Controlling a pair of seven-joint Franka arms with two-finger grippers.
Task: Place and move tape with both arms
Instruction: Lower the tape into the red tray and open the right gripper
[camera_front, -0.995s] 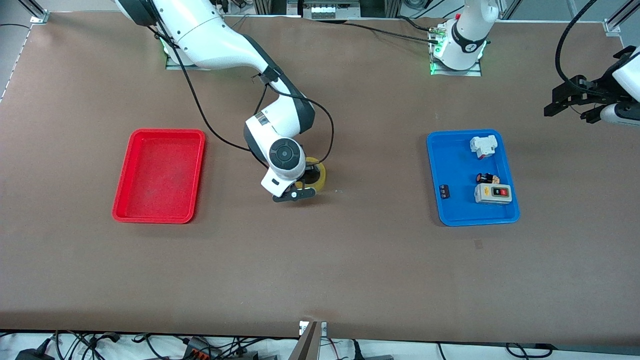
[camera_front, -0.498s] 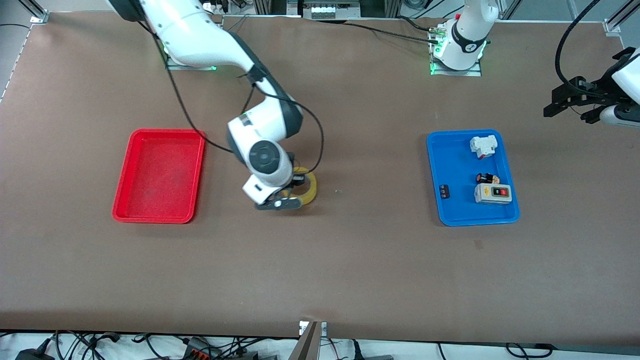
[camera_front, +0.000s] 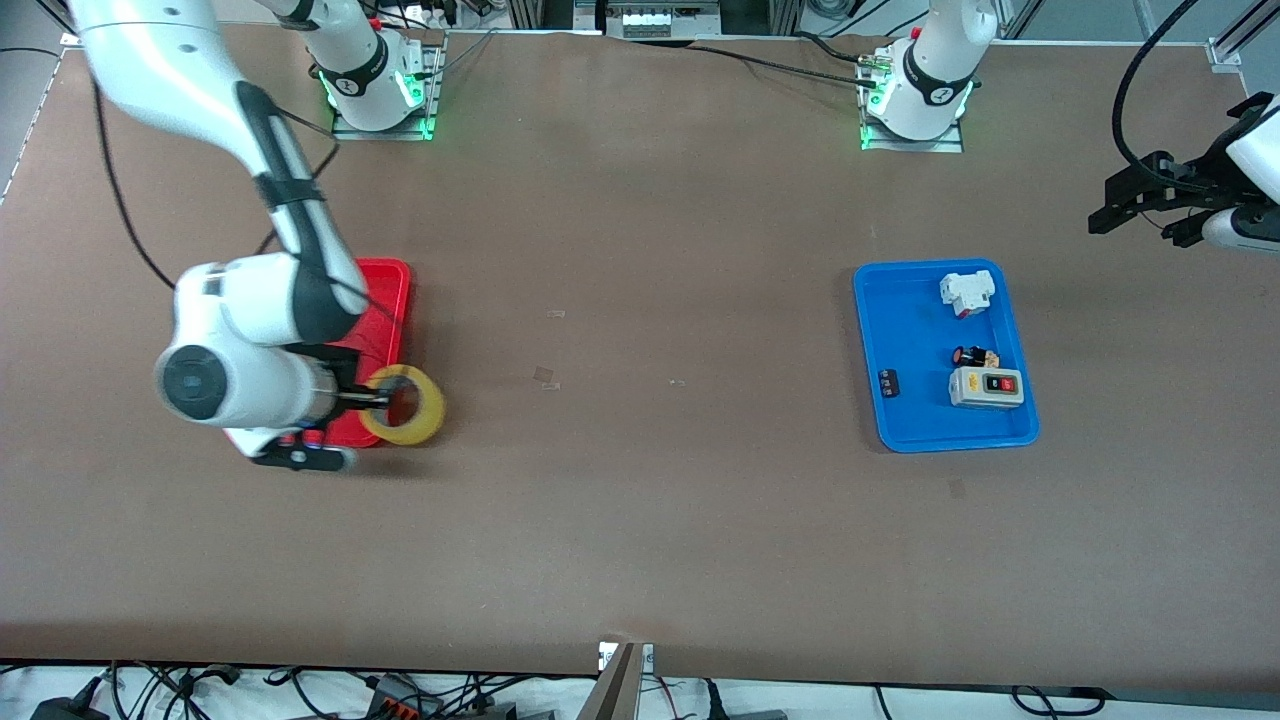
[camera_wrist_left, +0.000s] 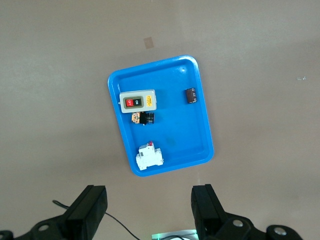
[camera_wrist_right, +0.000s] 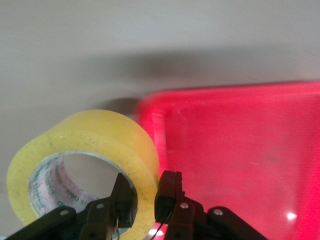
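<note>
The brown matte surface carries two trays: a red rectangular plastic tray toward the right arm's end and a blue rectangular plastic tray toward the left arm's end.

The right arm, white with grey-black joints, has swung from the middle of the surface to the red tray within the last second. Its black two-finger right end effector now hangs over the tray corner nearest the front camera and pinches the wall of the roll of translucent yellow packing tape, one finger inside the hole and one outside, as the right wrist view shows. The roll is carried in the air, tilted, over the tray edge that faces the middle of the surface, part over the tray and part over bare surface.

Judgement: the transport leg is nearly complete; a short further move over the tray floor is probably required before release.

The left arm waits. Its left end effector hangs with fingers spread, holding nothing, above the surface close to the blue tray. That tray holds a white and grey switch box, a white breaker block and two small dark parts.
</note>
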